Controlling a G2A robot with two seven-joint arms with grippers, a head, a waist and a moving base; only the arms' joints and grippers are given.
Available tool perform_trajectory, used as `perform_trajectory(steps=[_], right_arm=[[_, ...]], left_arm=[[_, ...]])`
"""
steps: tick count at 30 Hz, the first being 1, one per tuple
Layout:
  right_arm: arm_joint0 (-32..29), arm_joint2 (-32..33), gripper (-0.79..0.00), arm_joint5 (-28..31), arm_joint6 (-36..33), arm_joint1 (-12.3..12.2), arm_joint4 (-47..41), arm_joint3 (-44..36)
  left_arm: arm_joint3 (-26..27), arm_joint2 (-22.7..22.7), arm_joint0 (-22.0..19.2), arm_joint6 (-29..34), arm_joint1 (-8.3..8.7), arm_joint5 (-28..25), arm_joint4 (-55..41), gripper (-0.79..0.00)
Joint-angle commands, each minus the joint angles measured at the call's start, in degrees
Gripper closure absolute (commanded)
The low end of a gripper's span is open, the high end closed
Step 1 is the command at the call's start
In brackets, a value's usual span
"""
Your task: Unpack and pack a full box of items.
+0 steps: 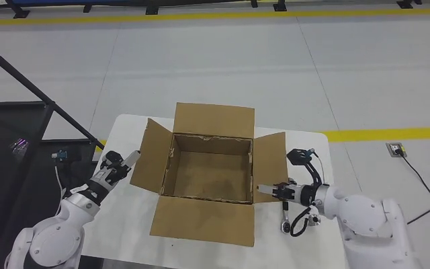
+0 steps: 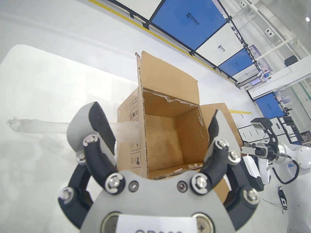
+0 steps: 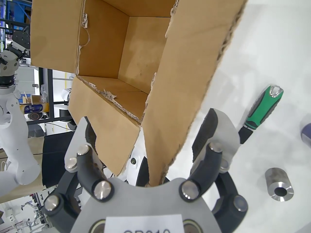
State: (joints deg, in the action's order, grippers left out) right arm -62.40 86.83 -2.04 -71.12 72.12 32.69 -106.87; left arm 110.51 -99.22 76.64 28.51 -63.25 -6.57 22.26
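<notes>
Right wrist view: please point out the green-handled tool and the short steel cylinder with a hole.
green-handled tool (image 3: 261, 108): right wrist view, middle of its grip.
short steel cylinder (image 3: 276, 178): right wrist view, on its curved side.

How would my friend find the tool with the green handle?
Start at the big open cardboard box on the white table. Beside its outer flap, on the bare tabletop, lies the tool. Its handle is green and black, while the neighbour near it is a plain grey metal cylinder with a hole.
</notes>
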Motion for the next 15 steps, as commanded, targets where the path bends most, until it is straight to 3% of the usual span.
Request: perform_trajectory(steps=[1,15], right_arm=[[0.0,-0.7,-0.785,-0.4,1.4,0.0,0.1,-0.2],[6.0,-8.6,-0.785,-2.8,3.7,-0.1,1.7,4.6]], left_arm=[[-0.1,0.0,0.0,-0.1,0.03,-0.1,-0.1,-0.785],[-0.2,-1.0,1.5,-1.4,0.21,-0.5,-1.2,-0.785]])
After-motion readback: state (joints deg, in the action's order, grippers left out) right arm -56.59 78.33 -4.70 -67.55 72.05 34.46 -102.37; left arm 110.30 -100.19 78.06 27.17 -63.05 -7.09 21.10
